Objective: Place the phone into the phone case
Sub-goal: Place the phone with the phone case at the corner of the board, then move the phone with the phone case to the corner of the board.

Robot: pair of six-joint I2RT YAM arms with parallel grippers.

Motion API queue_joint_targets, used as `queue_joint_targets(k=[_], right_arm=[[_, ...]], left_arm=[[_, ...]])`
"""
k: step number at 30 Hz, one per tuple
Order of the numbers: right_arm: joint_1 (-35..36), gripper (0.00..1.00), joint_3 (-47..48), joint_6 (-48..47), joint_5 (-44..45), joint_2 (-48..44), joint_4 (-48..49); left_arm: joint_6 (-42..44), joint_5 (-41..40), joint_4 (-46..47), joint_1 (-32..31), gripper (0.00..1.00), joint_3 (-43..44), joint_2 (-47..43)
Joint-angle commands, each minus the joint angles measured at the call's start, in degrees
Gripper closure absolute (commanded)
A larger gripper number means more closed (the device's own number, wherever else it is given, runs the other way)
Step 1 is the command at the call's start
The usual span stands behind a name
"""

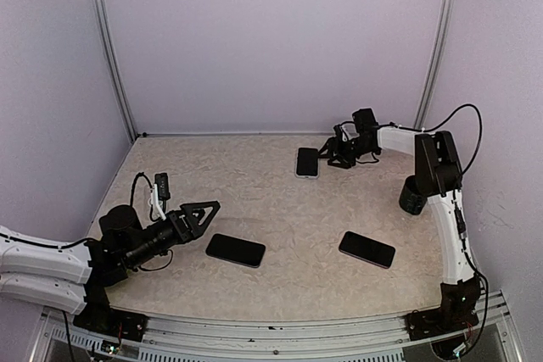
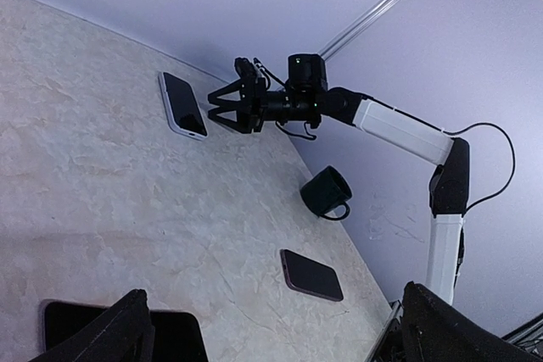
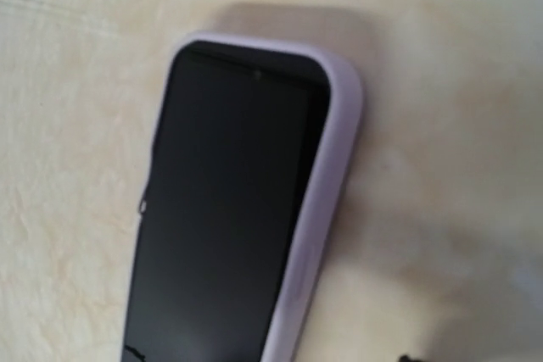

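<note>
Right wrist: black phone (image 3: pixel 225 218) lies in lilac case (image 3: pixel 327 184) (left fingers (image 2: pixel 110 332), right fingers (image 2: pixel 229 91) spread).

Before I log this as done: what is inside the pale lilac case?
A dark-screened phone lies inside the case, rim wrapping its top and right edge. The case floor is hidden under the phone; its lower end is out of frame.

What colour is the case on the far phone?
Pale lilac phone case, clearest in the right wrist view.
</note>
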Motion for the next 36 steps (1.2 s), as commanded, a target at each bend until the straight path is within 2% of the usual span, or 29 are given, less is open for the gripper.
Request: queue_joint_targets(k=[1, 15, 26, 31, 36], right_arm=[[2.3, 0.37, -1.4, -2.0, 2.7, -3.0, -1.2], [6.4, 0.36, 5.3, 0.6, 0.0, 4.2, 2.7], [6.2, 0.34, 3.9, -0.1, 12.9, 2.1, 0.7], [6.1, 0.34, 4.1, 1.0, 13.7, 3.4, 3.2], [6.2, 0.32, 6.4, 2.7, 10.9, 6.9, 8.1]], left_arm=[[-0.1, -0.9, 2.5, -0.1, 0.01, -0.5, 0.6], [-1.4, -2.3, 1.5, 0.0, 0.01, -1.8, -1.6], [-1.7, -2.4, 1.2, 0.1, 0.01, -2.3, -2.6], [-1.8, -2.3, 1.4, 0.1, 0.01, -2.6, -2.7], [-2.4, -2.3, 1.4, 0.1, 0.01, -3.4, -3.2]])
